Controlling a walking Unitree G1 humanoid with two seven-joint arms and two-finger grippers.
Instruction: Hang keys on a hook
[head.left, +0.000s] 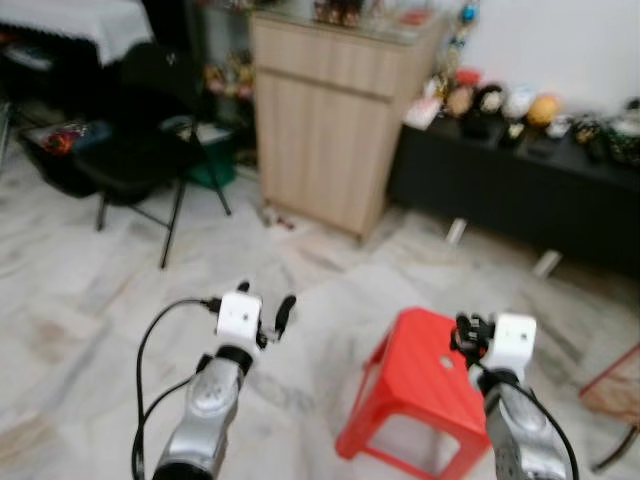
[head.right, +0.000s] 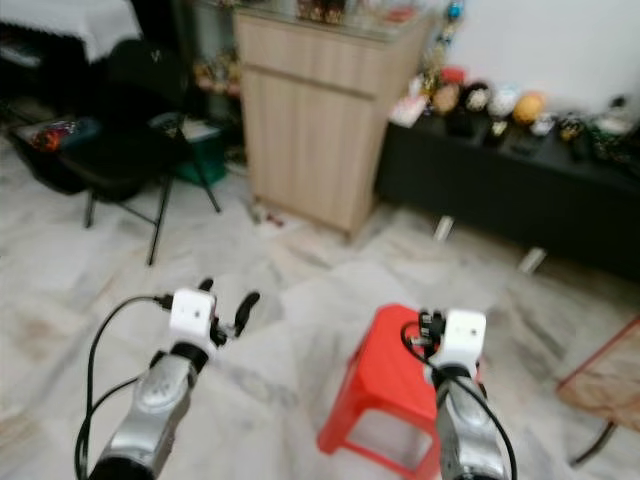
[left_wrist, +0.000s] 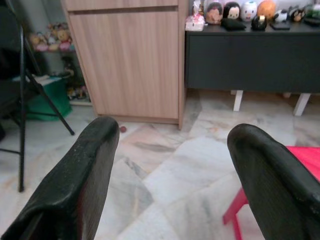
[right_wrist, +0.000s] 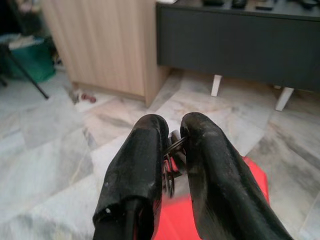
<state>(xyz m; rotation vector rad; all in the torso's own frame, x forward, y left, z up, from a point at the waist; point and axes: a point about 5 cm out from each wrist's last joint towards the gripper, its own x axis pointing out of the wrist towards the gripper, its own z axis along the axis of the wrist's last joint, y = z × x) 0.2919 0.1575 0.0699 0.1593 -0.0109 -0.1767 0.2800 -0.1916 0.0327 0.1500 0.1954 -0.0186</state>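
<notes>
My right gripper (head.left: 468, 335) is shut on a bunch of keys (right_wrist: 171, 162); a metal ring and dark keys hang between its two black fingers (right_wrist: 141, 155), above the red stool (head.left: 415, 385). My left gripper (head.left: 266, 312) is held out over the marble floor to the left of the stool, open, with nothing between its fingers (left_wrist: 87, 165). I cannot make out a hook in these frames.
A tall wooden cabinet (head.left: 330, 110) stands ahead. To its right a low black sideboard (head.left: 520, 195) carries several figurines. A black folding chair (head.left: 150, 140) is at the left, a green box (left_wrist: 42, 97) beside the cabinet. A wooden-topped thing (head.left: 615, 385) is at far right.
</notes>
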